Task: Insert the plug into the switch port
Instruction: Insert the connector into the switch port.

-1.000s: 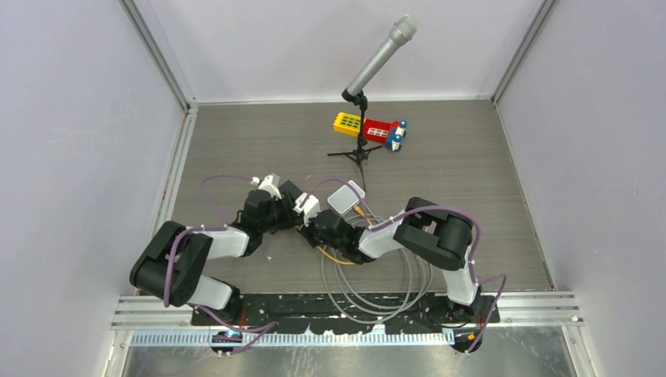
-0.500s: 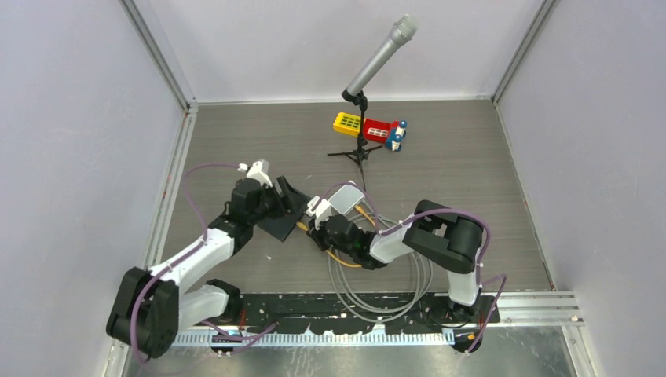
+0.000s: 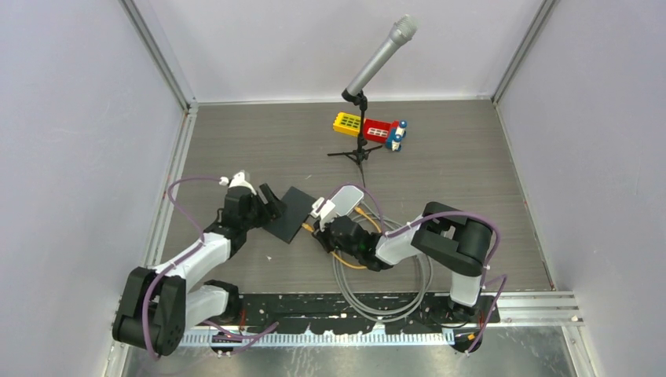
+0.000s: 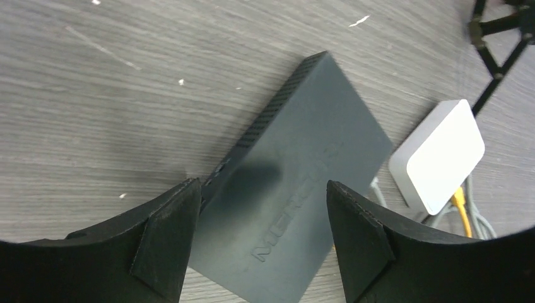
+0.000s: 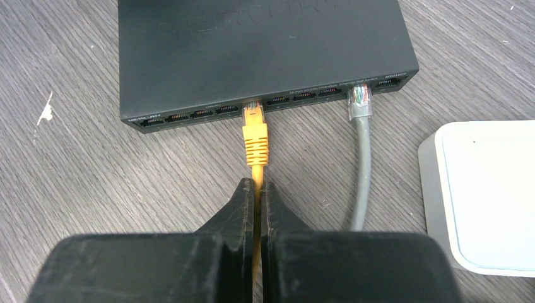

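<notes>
The black switch (image 5: 265, 44) lies flat on the table, its row of ports facing my right gripper. A yellow plug (image 5: 255, 129) sits with its tip in one of the middle ports. My right gripper (image 5: 257, 189) is shut on the yellow cable just behind that plug. A grey plug (image 5: 361, 104) is in a port further right. My left gripper (image 4: 262, 233) is open, its fingers (image 4: 167, 243) standing apart over the near end of the switch (image 4: 296, 170) without touching it. From above, the switch (image 3: 290, 214) lies between the left gripper (image 3: 271, 208) and the right gripper (image 3: 319, 230).
A white box (image 3: 344, 199) sits right beside the switch. Grey cable (image 3: 381, 283) lies coiled near the right arm's base. A microphone stand (image 3: 360, 149) and a toy of coloured blocks (image 3: 369, 127) stand further back.
My left gripper has opened, let go of the switch and drawn back to the left. The right gripper has moved slightly to the right, staying shut on the yellow cable.
</notes>
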